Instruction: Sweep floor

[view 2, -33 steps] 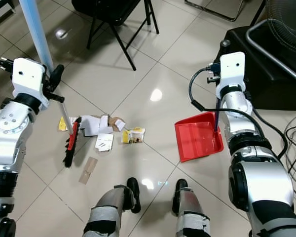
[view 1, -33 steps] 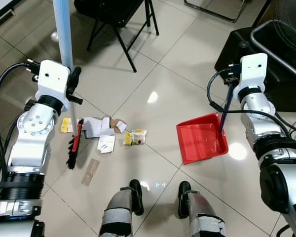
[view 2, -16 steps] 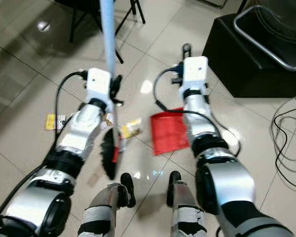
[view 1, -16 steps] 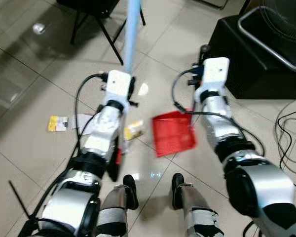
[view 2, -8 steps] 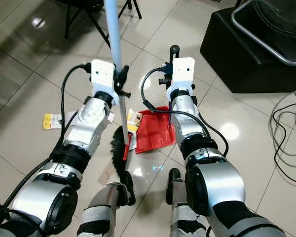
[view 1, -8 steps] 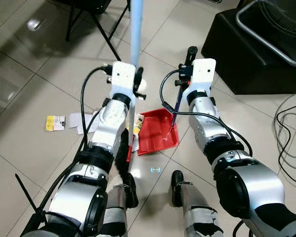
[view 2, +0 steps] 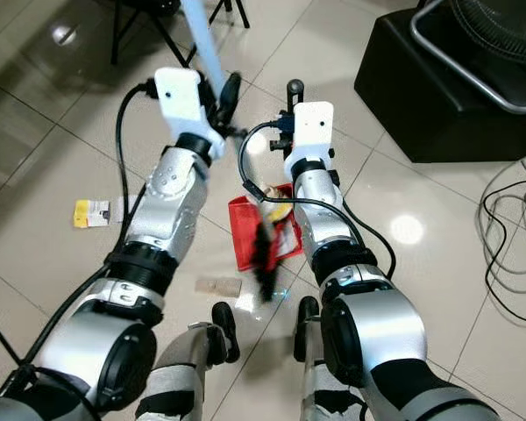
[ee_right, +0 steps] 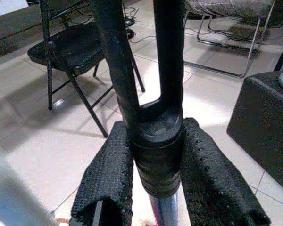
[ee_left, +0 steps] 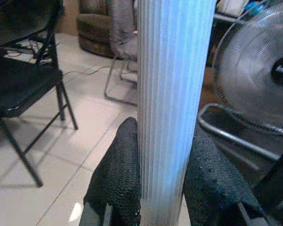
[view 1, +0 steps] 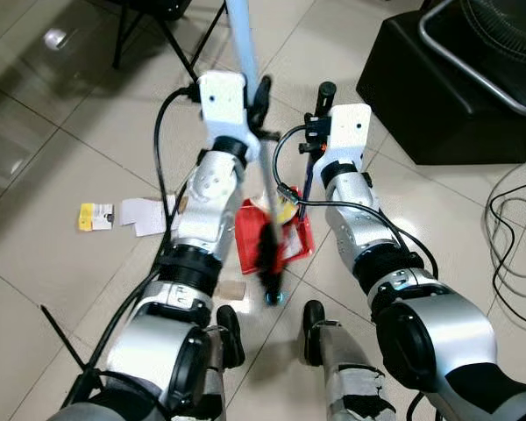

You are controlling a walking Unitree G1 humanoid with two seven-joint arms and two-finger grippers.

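Note:
My left gripper (view 1: 256, 95) is shut on the pale blue ribbed broom handle (ee_left: 172, 103), with its fingers (ee_left: 119, 181) pressed on both sides. The black broom head (view 1: 268, 254) lies over the red dustpan (view 1: 248, 235) on the tiled floor just ahead of my feet. A yellow and white scrap (view 1: 285, 210) sits inside the pan. My right gripper (view 1: 316, 118) is shut on the dustpan's black upright handle (ee_right: 155, 136). Still on the floor are a yellow card (view 1: 95, 215), a white paper (view 1: 145, 215) and a brown cardboard strip (view 1: 231, 289).
A black box (view 1: 447, 88) carrying a fan (view 1: 500, 35) stands at the right rear. Cables (view 1: 508, 237) trail over the tiles to the right. A black folding chair (view 1: 149, 17) stands at the rear left. My feet (view 1: 314, 323) are close behind the dustpan.
The broom head has swung right from beside the dustpan onto it, and the litter that lay by the pan is now in it. The dustpan has moved left.

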